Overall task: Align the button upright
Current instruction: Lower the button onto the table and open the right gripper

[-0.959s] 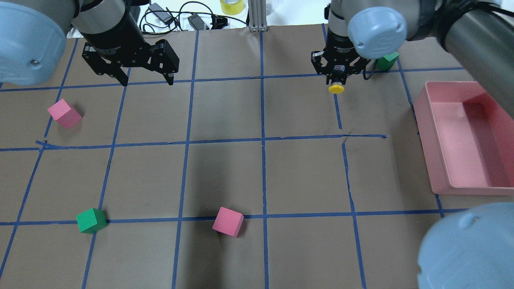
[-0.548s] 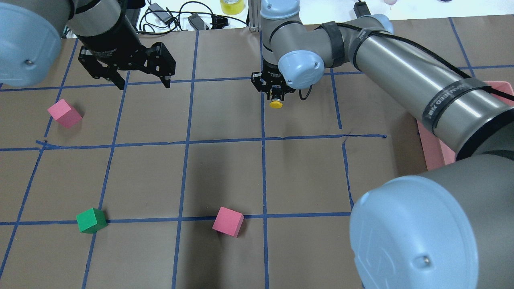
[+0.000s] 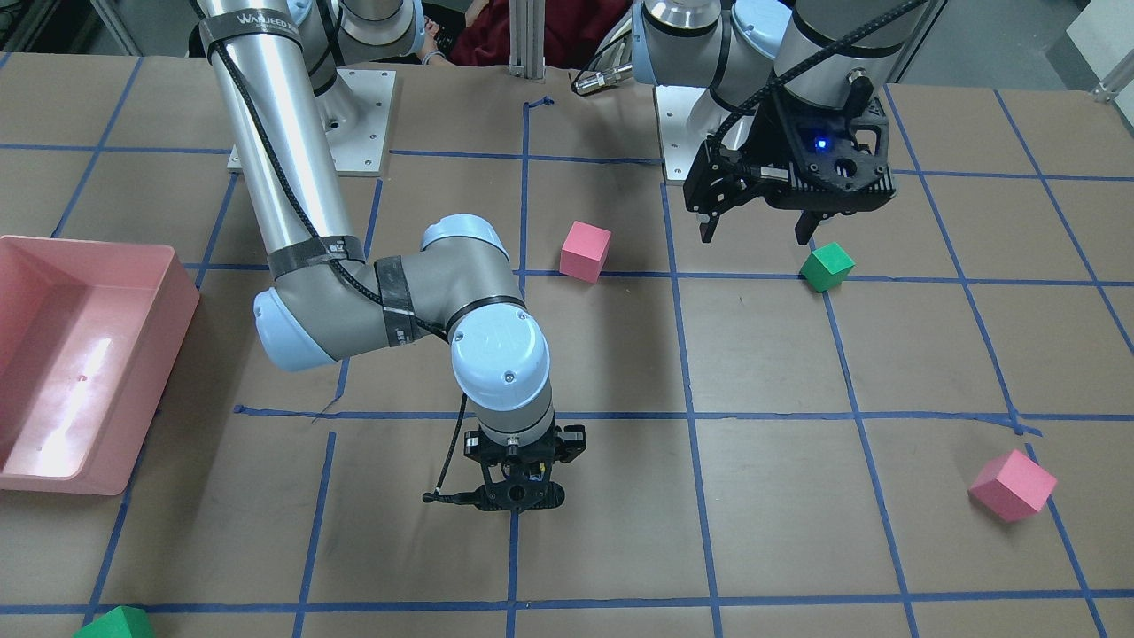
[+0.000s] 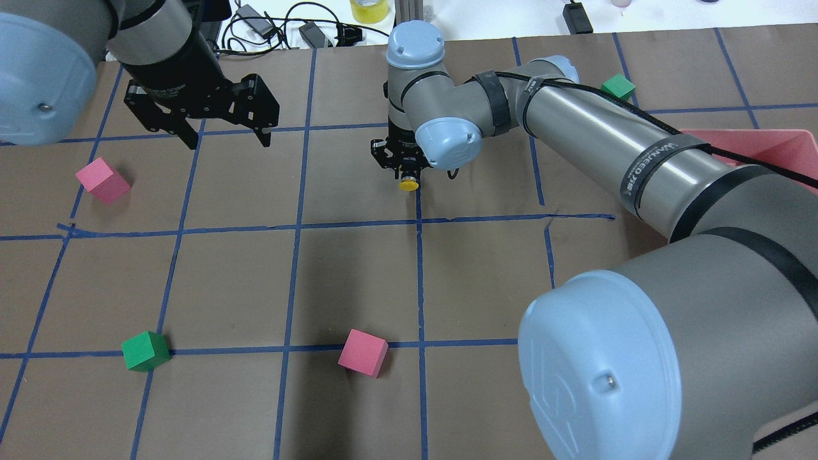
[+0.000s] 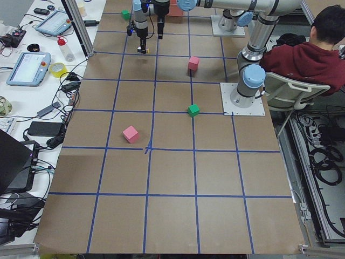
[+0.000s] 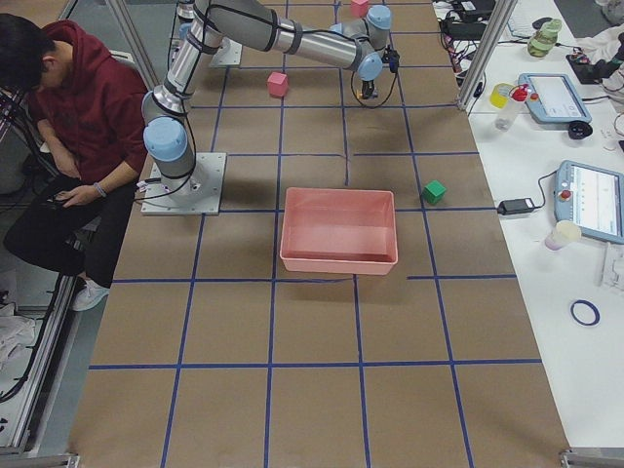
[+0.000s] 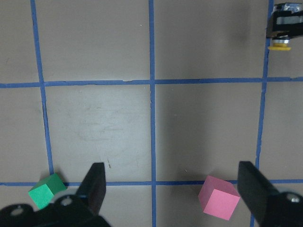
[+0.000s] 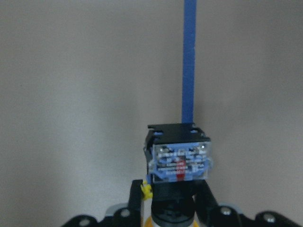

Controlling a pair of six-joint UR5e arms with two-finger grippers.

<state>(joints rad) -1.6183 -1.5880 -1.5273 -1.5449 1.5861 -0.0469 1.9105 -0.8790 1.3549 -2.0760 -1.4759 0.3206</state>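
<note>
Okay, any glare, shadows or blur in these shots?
Front-facing view: bright glare on the floor of the pink bin. Overhead view: a broad dark shadow runs down the middle of the table, and the right arm looms large at lower right. Right wrist view: the button is blurry.

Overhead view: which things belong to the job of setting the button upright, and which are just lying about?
Job in hand:
button
right gripper, jaws shut on it

Lying about:
pink cubes
green cubes
pink bin
left gripper, jaws open, holding nothing
</note>
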